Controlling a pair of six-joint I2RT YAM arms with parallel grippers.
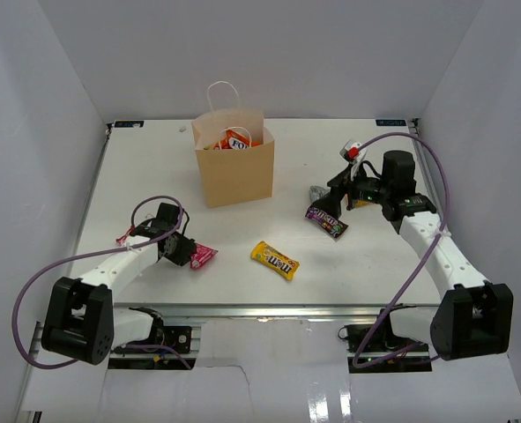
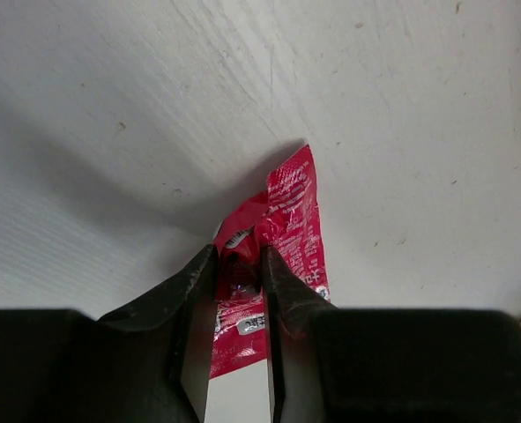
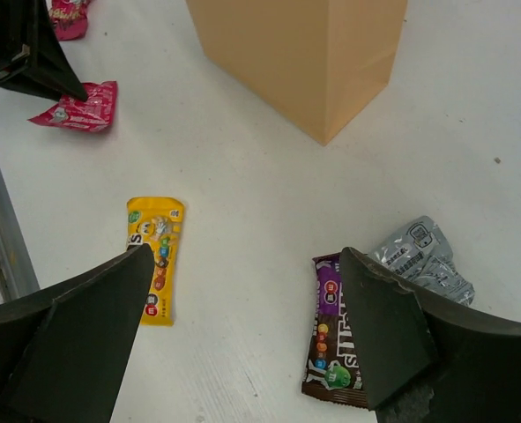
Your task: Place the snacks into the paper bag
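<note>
The tan paper bag (image 1: 234, 167) stands upright at the back centre, with an orange packet (image 1: 236, 139) inside; it also shows in the right wrist view (image 3: 304, 53). My left gripper (image 1: 182, 251) (image 2: 240, 256) is shut on a pink packet (image 2: 286, 220) (image 1: 203, 256) that lies on the table. My right gripper (image 1: 335, 204) (image 3: 247, 254) is open and empty, hovering over a purple-brown packet (image 1: 327, 221) (image 3: 335, 339). A silver packet (image 1: 315, 193) (image 3: 421, 260) lies beside it. A yellow packet (image 1: 275, 260) (image 3: 157, 256) lies at the front centre.
A second pink packet (image 1: 123, 238) lies just left of the left arm. White walls close in the table on three sides. A metal rail (image 1: 269, 310) runs along the near edge.
</note>
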